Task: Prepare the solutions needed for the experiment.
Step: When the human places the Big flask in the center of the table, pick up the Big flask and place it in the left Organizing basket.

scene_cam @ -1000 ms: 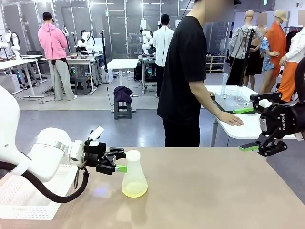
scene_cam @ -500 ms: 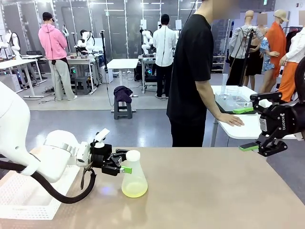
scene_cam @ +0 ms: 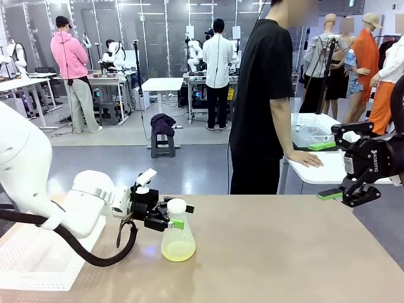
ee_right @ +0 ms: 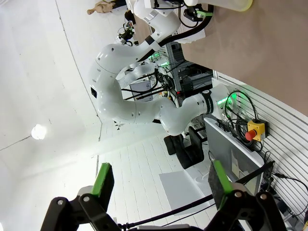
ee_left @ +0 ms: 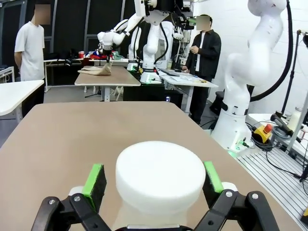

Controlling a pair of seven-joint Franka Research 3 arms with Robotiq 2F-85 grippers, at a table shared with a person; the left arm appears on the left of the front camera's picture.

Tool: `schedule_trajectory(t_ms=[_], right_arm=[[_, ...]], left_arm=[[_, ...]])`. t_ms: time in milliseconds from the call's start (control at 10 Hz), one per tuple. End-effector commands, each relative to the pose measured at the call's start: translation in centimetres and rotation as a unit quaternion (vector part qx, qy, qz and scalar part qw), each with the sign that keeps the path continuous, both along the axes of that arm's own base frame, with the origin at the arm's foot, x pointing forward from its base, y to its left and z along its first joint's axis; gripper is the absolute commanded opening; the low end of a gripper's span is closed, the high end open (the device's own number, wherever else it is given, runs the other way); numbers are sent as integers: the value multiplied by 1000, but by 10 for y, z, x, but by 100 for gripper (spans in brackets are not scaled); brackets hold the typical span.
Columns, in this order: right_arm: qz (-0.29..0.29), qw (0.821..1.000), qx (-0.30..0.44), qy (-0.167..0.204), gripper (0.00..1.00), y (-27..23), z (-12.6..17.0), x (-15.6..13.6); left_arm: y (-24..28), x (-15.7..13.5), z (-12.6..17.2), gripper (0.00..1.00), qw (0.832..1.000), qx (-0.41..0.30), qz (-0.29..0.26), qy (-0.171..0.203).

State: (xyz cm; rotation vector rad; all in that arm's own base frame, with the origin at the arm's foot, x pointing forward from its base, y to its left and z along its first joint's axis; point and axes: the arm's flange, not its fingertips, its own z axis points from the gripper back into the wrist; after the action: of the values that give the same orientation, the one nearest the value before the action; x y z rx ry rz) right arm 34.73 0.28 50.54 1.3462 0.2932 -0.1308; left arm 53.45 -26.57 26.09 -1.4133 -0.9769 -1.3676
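Nearest the robot's edge, at about 8 o'clock on the table (scene_cam: 284,252), a white perforated tray (scene_cam: 31,259) lies under the left arm.

Just beyond, the left gripper (scene_cam: 178,216) is level with the neck of the frosted conical flask (scene_cam: 177,233). Its jaws stand wide, one green pad on each side of the round white cap (ee_left: 160,174), with a gap visible on both sides in the left wrist view; nothing is gripped. The flask stands upright at about 9 o'clock from table centre. The solution (scene_cam: 177,252), a shallow pale yellow-green layer, sits in the flask's base.

Right gripper (scene_cam: 329,170) hangs above the table's 3 o'clock edge, jaws wide, holding nothing.

Farther off, a person (scene_cam: 268,101) stands at the far side, hand (scene_cam: 307,158) resting on a white side table (scene_cam: 322,167) that carries clear labware.

Step in hand, as judged: approach to grasp the flask at the cap or neck. Next move calls for closing squarely on the neck without tipping the flask, then lifting it level so the liquid does not slosh.
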Motion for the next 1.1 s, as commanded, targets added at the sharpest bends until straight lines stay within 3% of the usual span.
schedule_trajectory(t_ms=[0, 400, 500, 600, 700, 800, 900, 1000], right_arm=[[-2, 1000, 9, -1, 100, 0, 2, 0], [-2, 1000, 9, -1, 100, 0, 2, 0], [-2, 1000, 9, -1, 100, 0, 2, 0], [-2, 1000, 9, -1, 100, 0, 2, 0], [-2, 1000, 9, -1, 100, 0, 2, 0], [-2, 1000, 9, -1, 100, 0, 2, 0], [-2, 1000, 9, -1, 100, 0, 2, 0], [-2, 1000, 9, -1, 100, 0, 2, 0]], left_arm=[[-1, 9, -1, 100, 1000, -1, -30, 9], [4, 6, -1, 61, 1000, -9, -22, 10], [4, 5, -2, 64, 1000, -7, -24, 10], [5, 4, -2, 42, 1000, -5, -25, 12], [7, 2, -2, 45, 1000, -7, -27, 13], [9, 0, -3, 23, 1000, -3, -27, 11], [10, 0, -2, 25, 1000, -4, -28, 13], [12, -1, -2, 3, 1000, -3, -27, 15]])
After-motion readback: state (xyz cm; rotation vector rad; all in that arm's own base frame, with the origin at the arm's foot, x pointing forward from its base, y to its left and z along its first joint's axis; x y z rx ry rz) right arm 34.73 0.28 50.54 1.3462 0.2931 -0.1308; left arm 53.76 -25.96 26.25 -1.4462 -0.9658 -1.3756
